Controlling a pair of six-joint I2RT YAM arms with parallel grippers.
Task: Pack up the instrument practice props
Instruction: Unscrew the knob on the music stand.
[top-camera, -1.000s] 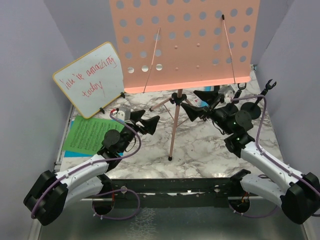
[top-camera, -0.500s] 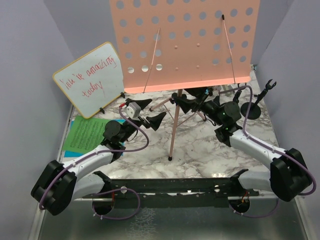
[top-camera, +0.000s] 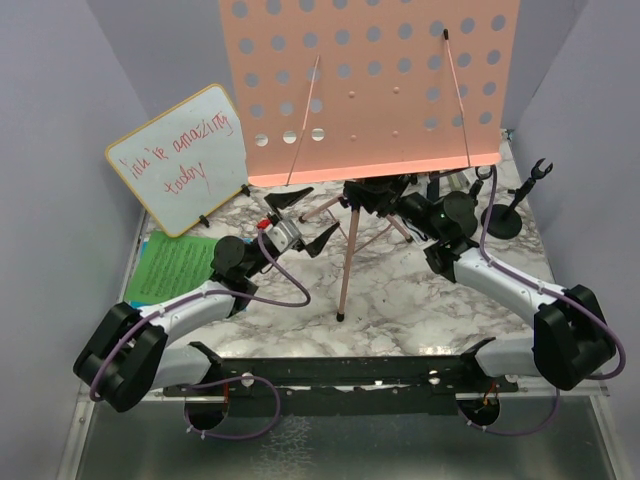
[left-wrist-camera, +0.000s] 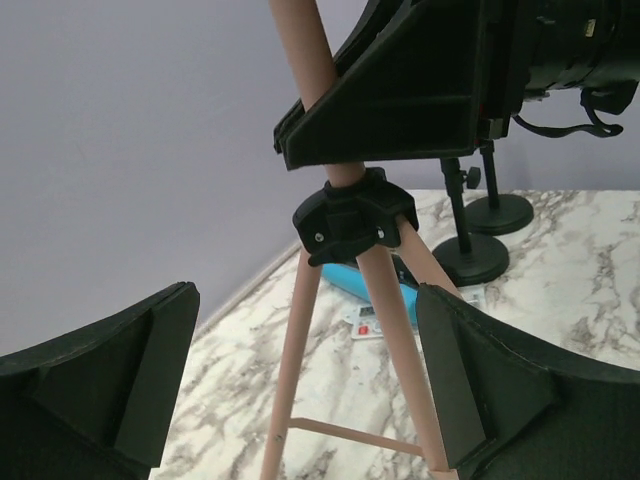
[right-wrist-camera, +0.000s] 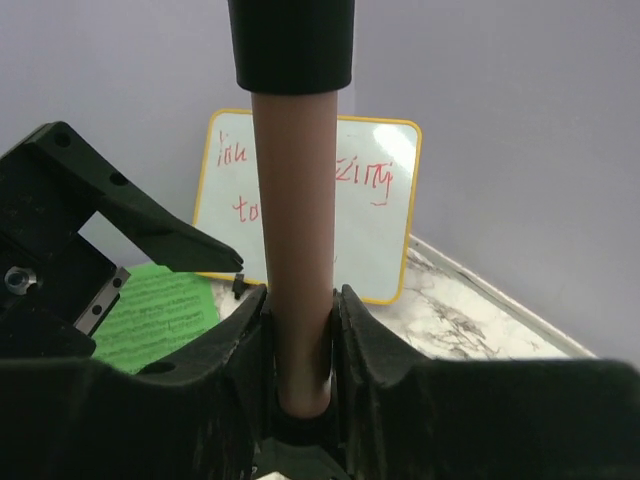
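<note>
The pink music holder stands mid-table, its perforated tray (top-camera: 370, 80) above its pole (top-camera: 349, 250). My right gripper (top-camera: 360, 193) is shut on that pole (right-wrist-camera: 295, 250) just below the tray, the jaws (right-wrist-camera: 298, 340) pressed to both sides. My left gripper (top-camera: 308, 217) is open just left of the tripod; the pink legs (left-wrist-camera: 400, 330) and black hub (left-wrist-camera: 355, 215) show between its fingers (left-wrist-camera: 300, 390) without touching. A blue microphone (left-wrist-camera: 372, 290) lies behind the legs. Two black round-based mic holders (left-wrist-camera: 470, 262) (top-camera: 505, 215) stand at the right. A green music sheet (top-camera: 175, 268) lies at the left.
A yellow-framed whiteboard (top-camera: 180, 158) with red writing leans against the left wall, also behind the pole in the right wrist view (right-wrist-camera: 375, 210). Purple walls close in the marble table (top-camera: 400, 300) on three sides. A small white card (left-wrist-camera: 365, 320) lies near the blue microphone.
My right gripper swung left and closed on the music holder's pole. My left gripper moved up and right toward the tripod, staying open.
</note>
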